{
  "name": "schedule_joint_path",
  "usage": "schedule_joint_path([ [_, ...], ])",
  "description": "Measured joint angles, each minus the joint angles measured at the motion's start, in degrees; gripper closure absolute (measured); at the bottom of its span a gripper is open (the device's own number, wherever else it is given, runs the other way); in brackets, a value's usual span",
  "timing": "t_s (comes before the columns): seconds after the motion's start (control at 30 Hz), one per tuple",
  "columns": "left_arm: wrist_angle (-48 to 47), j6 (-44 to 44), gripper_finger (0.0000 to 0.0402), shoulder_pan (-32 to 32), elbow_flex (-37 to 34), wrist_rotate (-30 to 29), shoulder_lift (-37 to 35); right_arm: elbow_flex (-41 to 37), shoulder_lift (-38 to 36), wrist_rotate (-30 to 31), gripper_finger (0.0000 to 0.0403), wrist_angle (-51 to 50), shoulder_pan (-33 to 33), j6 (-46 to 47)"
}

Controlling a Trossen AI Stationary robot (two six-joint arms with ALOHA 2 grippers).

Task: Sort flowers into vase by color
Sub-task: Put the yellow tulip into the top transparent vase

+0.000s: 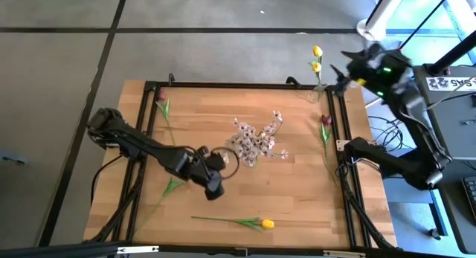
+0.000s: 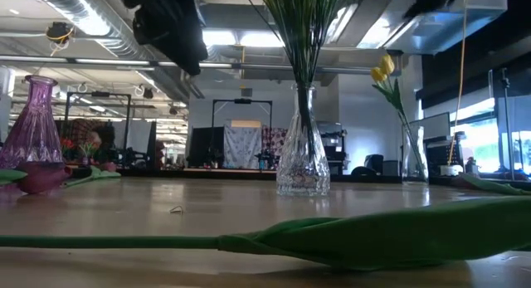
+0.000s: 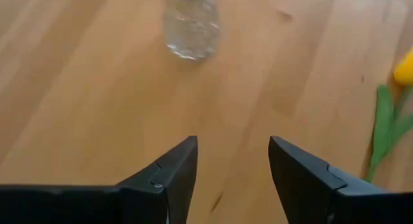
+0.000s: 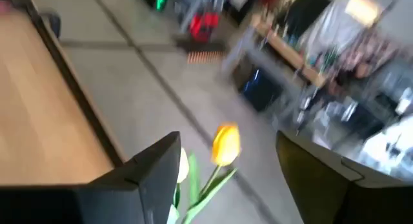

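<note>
On the wooden counter (image 1: 297,191), above grey floor, the left gripper (image 1: 214,185) hovers open beside the blossom vase (image 1: 249,157); the right gripper (image 1: 343,79), open, flanks two yellow tulips (image 1: 317,59).

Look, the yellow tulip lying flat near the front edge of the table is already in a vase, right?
No. That yellow tulip is not in a vase; the high view shows it lying on the table. Only the two yellow tulips at the far right corner stand in one.

Wooden table (image 1: 290,191) carries a yellow tulip (image 1: 242,222) near, clear vase (image 1: 248,158) centre, dark tulips (image 1: 325,130) right and far left
</note>
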Motion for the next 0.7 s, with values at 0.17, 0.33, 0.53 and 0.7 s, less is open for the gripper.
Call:
schedule_joint_path([
  [0.17,6.32,3.23,0.0211,-2.91,0.0,5.56,4.1,4.26,-5.83,-7.88,0.0149,-1.52,0.0,-0.22],
  [0.33,12.67,3.53,0.0211,-4.58,0.0,7.52,6.72,4.86,-10.94,-15.15,0.015,-2.2,0.02,4.14],
  [0.53,21.53,6.79,0.021,-7.82,0.0,14.19,11.6,4.8,-14.83,-16.49,0.015,-9.6,0.0,6.81],
  [0.7,31.81,9.08,0.021,-11.23,0.0,12.16,17.72,4.78,-16.91,-15.85,0.015,-13.14,-0.02,8.91],
])
